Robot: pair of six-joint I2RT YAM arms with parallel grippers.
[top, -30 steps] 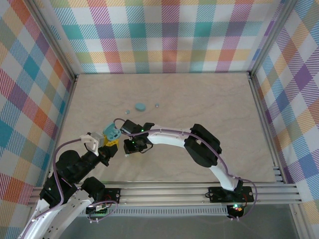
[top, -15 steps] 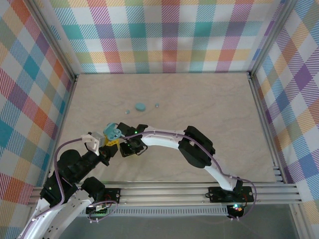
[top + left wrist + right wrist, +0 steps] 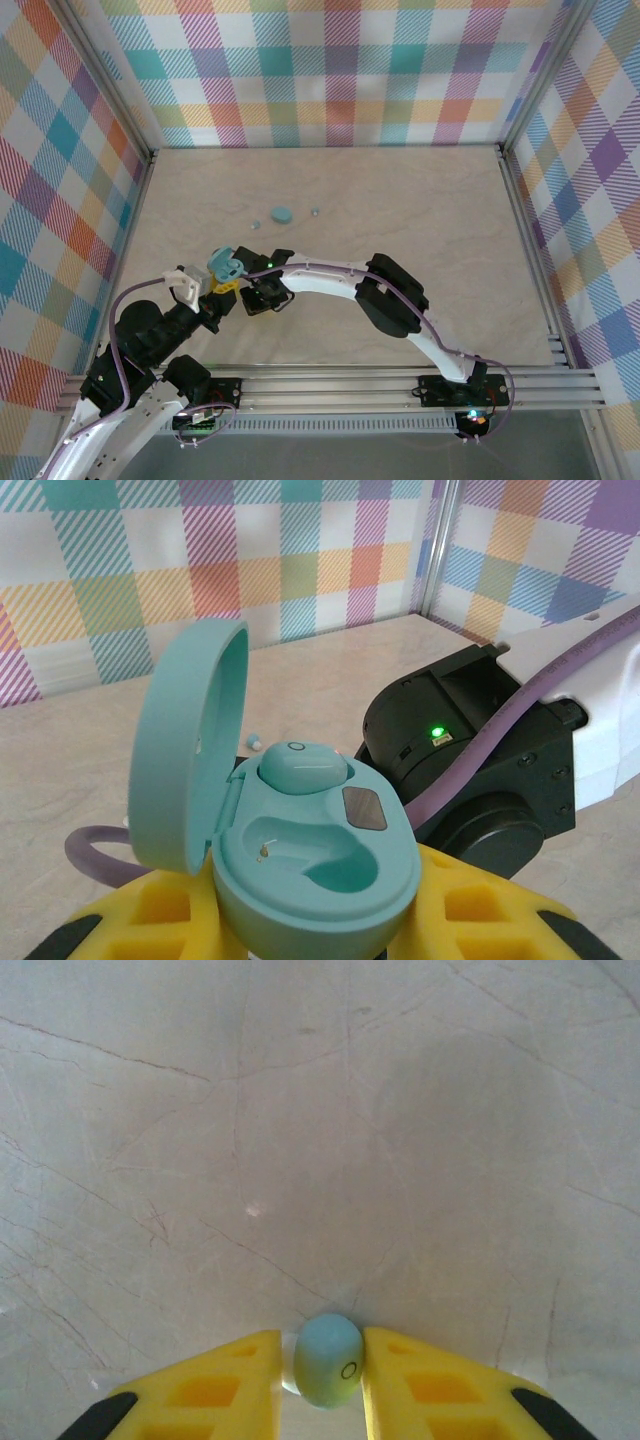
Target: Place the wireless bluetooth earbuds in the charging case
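Your left tool [image 3: 320, 925] is squeezed tight on the open teal oval plastic charging case [image 3: 300, 865]. Your right tool [image 3: 322, 1372] is narrow, pinching one tiny pale blue rounded earbud [image 3: 328, 1358] low by the beige marble tabletop [image 3: 400, 1110]. Another tiny earbud [image 3: 303, 767] like it sits in the case's far pocket, beside the lid [image 3: 185, 740].

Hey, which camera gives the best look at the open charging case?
The left wrist view: the case is close, lid up, one earbud seated, one well empty. From the top it is a small teal shape.
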